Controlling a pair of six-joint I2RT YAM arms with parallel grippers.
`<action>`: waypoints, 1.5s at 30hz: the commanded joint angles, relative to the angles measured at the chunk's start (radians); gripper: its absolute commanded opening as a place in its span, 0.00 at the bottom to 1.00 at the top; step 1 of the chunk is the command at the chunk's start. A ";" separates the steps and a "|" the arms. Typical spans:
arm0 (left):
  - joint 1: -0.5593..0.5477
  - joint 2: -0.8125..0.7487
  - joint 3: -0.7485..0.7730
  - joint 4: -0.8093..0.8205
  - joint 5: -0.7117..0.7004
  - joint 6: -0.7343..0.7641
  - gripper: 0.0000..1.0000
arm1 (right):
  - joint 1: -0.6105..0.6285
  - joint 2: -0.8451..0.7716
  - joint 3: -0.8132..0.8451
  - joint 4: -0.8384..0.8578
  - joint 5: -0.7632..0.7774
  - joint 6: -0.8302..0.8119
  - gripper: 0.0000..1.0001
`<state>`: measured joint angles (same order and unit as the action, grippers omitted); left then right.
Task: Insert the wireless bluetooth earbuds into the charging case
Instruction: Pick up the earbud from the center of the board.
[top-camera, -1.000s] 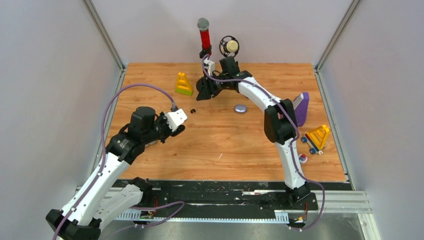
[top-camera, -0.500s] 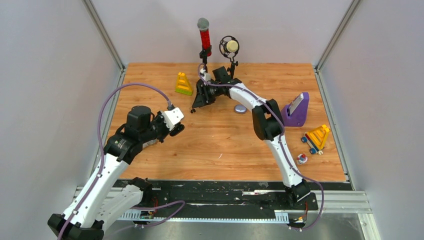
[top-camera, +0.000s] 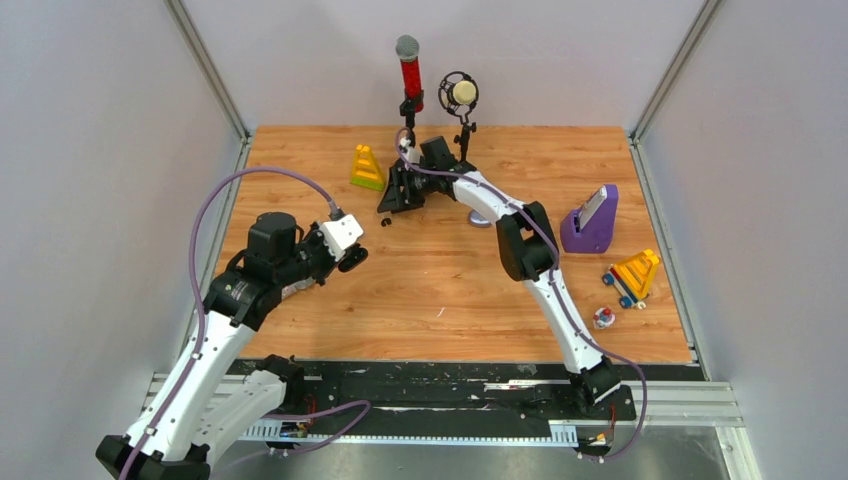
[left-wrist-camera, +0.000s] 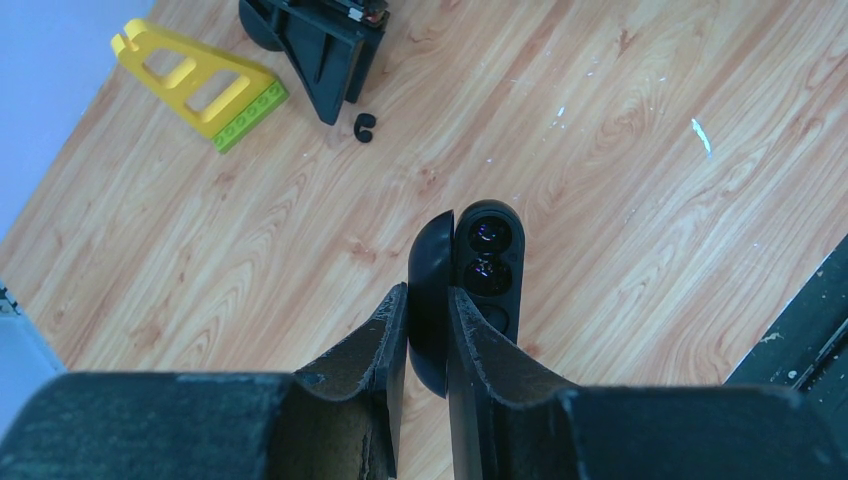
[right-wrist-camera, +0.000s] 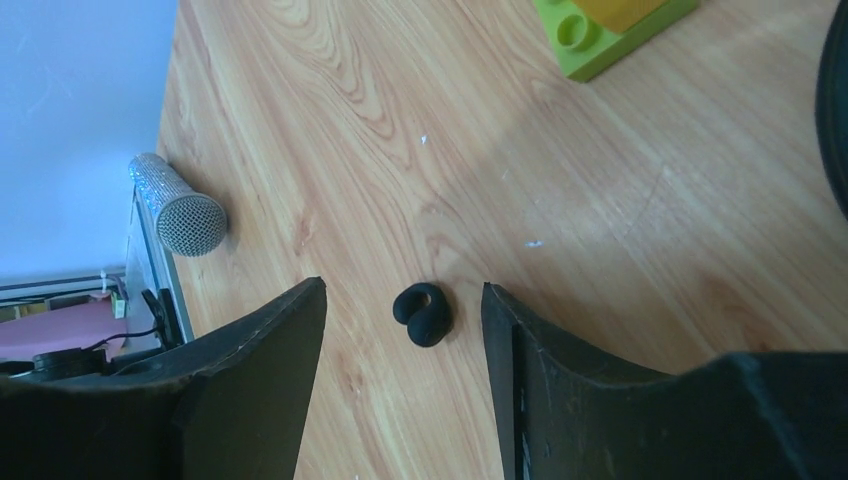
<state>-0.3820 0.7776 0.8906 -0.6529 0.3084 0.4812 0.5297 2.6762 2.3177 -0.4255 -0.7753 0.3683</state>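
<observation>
over the last second the right arm has been folded inward and the right gripper (top-camera: 392, 203) carried a little toward 7 o'clock and lowered over the black earbud (top-camera: 385, 222). in the right wrist view the earbud is now framed between the spread fingers, with wood showing on both sides, so nothing is gripped yet. the earbud itself has not been shifted. the left gripper (top-camera: 351, 257) has been held almost still and is kept clamped on the charging case (left-wrist-camera: 490, 250), whose lid is pinched between the jaws with the open tray turned outward. the pick is therefore judged to be close, and the insertion is still to be done.

the earbud is seen as a tiny curled bean of smooth black plastic, lying loose on the table (top-camera: 450, 290), at 5 o'clock of the yellow toy (top-camera: 367, 168) and well apart from the case, which is held at its 7 o'clock. a small, rounded, slippery body is suggested, so a centred closing would be needed.

the case is a rounded pill of smooth black plastic with two glossy wells carrying bluish glints; whether these are filled cannot be told. the table is pale wood-grain laminate, lightly flecked. the toy is a ladder-like yellow wedge on a lime studded brick. a mesh-headed microphone (right-wrist-camera: 190, 222) is seen at 9 o'clock of the earbud in the right wrist view
</observation>
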 joint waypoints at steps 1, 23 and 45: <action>0.012 -0.011 0.009 0.040 0.019 -0.005 0.27 | 0.005 0.053 0.059 0.070 -0.001 0.049 0.60; 0.025 -0.034 0.012 0.025 0.046 -0.015 0.27 | 0.040 -0.196 -0.357 0.105 -0.227 -0.008 0.48; 0.042 -0.041 0.004 0.035 0.061 -0.021 0.26 | 0.114 -0.364 -0.338 -0.072 0.030 -0.687 0.48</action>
<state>-0.3519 0.7532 0.8906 -0.6537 0.3454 0.4767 0.6044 2.3363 1.9511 -0.4503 -0.6941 -0.1963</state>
